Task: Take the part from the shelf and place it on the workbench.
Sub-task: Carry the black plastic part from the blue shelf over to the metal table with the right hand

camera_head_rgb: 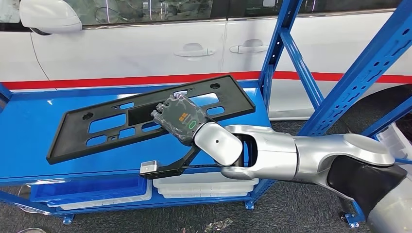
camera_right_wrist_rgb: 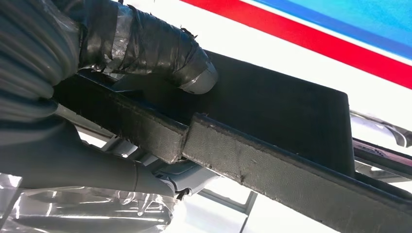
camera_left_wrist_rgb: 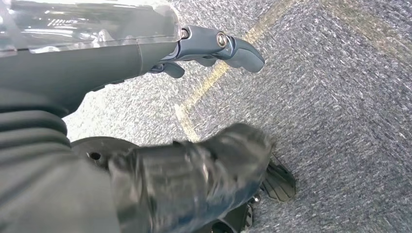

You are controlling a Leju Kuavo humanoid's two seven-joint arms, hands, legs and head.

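Note:
The part is a long flat black plastic panel (camera_head_rgb: 97, 128) with several cut-outs, held slantwise above the blue shelf board (camera_head_rgb: 29, 121). My right hand (camera_head_rgb: 180, 119) grips the panel at the middle of its near edge. In the right wrist view the taped thumb (camera_right_wrist_rgb: 160, 53) presses one face of the panel (camera_right_wrist_rgb: 282, 111), and the fingers wrap its felt-lined edge from the other side. The panel is lifted off the board. My left hand (camera_left_wrist_rgb: 194, 46) hangs over the floor with its fingers stretched out and nothing in them.
A white car (camera_head_rgb: 145, 48) with a red stripe stands close behind the shelf. Blue uprights (camera_head_rgb: 277, 48) and a slanted brace (camera_head_rgb: 369, 68) frame the shelf's right end. White trays (camera_head_rgb: 204, 187) and a blue bin (camera_head_rgb: 87, 189) sit on the level below. The floor is grey carpet (camera_left_wrist_rgb: 340, 97).

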